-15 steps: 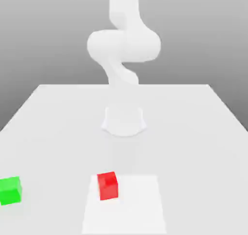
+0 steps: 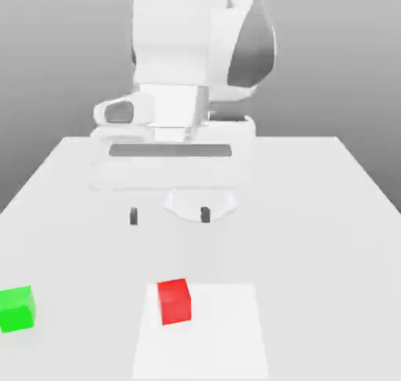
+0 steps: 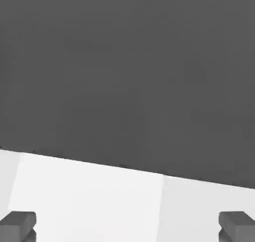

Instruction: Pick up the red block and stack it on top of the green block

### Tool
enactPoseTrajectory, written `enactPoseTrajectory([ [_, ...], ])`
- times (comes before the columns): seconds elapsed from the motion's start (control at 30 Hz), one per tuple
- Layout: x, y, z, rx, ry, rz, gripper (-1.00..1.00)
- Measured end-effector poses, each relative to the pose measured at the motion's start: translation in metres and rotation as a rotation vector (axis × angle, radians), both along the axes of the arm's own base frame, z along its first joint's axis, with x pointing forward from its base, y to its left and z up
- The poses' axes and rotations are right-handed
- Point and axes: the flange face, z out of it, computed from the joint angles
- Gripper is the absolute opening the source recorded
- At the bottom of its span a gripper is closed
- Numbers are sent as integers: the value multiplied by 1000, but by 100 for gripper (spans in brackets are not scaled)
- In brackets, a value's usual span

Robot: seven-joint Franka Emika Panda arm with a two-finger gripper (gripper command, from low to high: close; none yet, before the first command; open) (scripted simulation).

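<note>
Saw a pale, plain table (image 2: 313, 246) in the exterior view, with a straight far edge and sides spreading toward the near part of the view. Noticed a brighter white four-sided patch (image 2: 227, 340) lying flat on it, near the bottom middle. Made out a grey backdrop (image 2: 55, 58) behind, light at the top and darker lower down. Found in the hand view the same white patch beside the paler tabletop, both meeting a dark grey expanse along a straight, slanted edge.

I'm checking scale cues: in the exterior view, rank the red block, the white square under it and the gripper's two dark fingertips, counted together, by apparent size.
1. White square
2. Red block
3. Dark fingertips
</note>
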Motion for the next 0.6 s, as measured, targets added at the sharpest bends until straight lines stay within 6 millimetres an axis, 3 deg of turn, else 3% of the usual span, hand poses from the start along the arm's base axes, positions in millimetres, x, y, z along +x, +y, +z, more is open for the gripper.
enactPoseTrajectory([
  [0.13, -35, -4, -76, 12, 129, 41, 0],
  [0.33, -40, -4, -138, 14, 146, 47, 0],
  [0.37, -41, -4, -144, 14, 146, 47, -100],
  [0.6, -41, -4, -144, 14, 147, 47, -100],
])
